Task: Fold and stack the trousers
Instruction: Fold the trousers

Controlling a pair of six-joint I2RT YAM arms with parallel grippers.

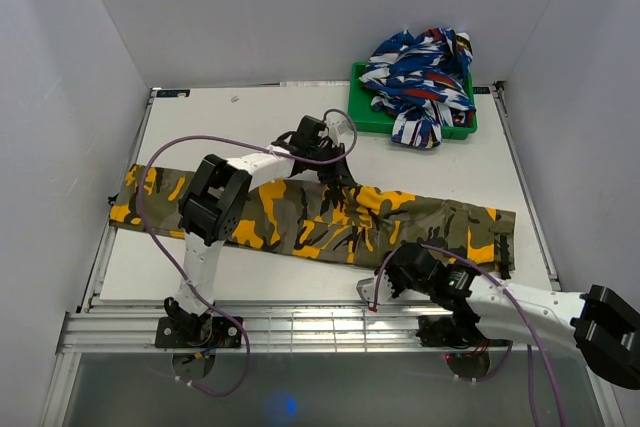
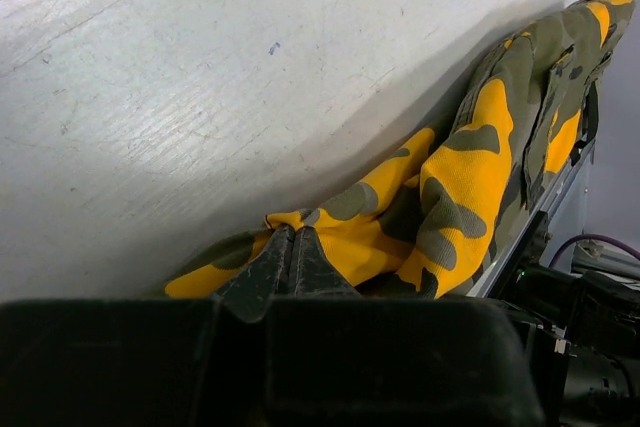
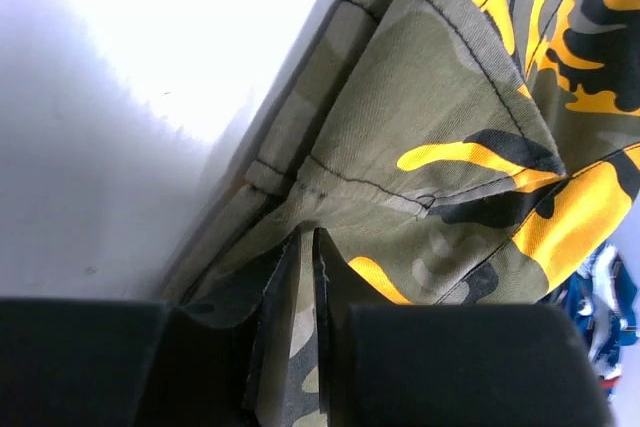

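White table [image 1: 250, 117]: trousers [image 1: 300, 219] lie lengthwise left-right; left claw [image 2: 290, 239], right claw [image 3: 305, 239] each clenched on them.

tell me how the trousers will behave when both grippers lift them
Probably floppy: the trousers lie flat on the table and bunch into soft folds at the left gripper. The short span between it and the right gripper would likely sag. The woven cloth looks grippy, so slipping from the pinches seems unlikely.

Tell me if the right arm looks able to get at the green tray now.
Probably not yet. Nothing stands between them, but its fingers are shut on the trousers' near edge and the green tray sits at the table's far side.
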